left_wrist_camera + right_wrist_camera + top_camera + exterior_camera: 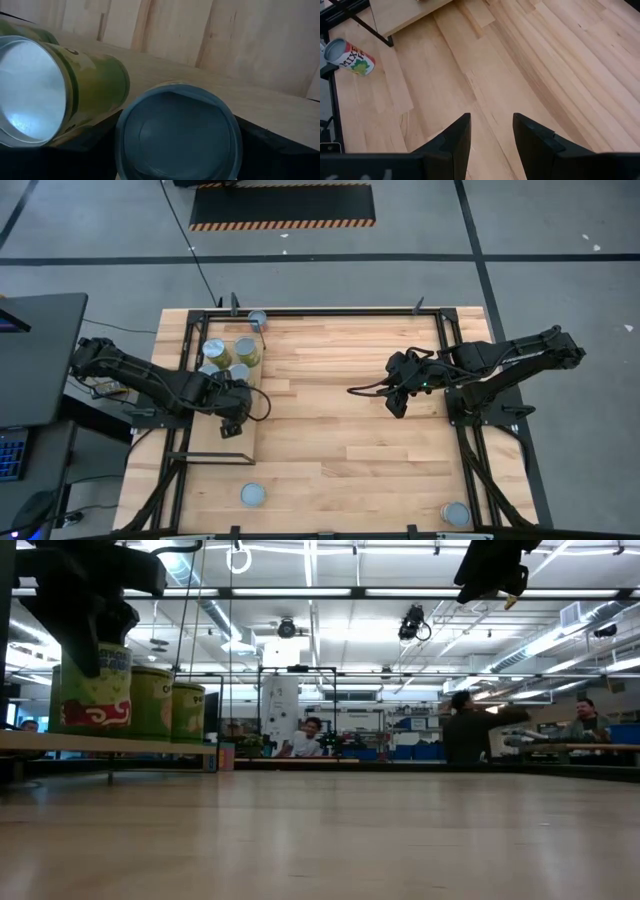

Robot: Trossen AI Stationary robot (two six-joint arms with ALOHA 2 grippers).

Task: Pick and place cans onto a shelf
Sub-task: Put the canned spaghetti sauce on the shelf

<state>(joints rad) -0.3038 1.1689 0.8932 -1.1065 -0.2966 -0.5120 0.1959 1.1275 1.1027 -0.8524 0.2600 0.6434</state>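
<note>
My left gripper [232, 420] hangs over the pale plywood shelf [205, 430] at the table's left, shut on a can [177, 132] with a grey-blue round top. In the low view this can [95, 690] has a green and red label and stands at the near end of a row of cans [165, 702] on the shelf board [150, 743]. From above, more cans [232, 352] stand on their bases at the shelf's far end. My right gripper [397, 405] hovers open above the bare table at centre right, its fingers [455, 145] with nothing between them. My left gripper pinches the can between its two fingers at the upper rim [120, 137], one finger on each side. The fingers come from above, pointing steeply down. The can is upright with its base [95, 728] at the shelf board; whether it rests there or hangs just above, I cannot tell.
Loose cans stand on the tabletop: one at the far edge [258, 318], one near the front edge [254, 495], one at the front right [456, 513]. A black frame [330, 311] rims the table. People sit and stand in the room beyond.
</note>
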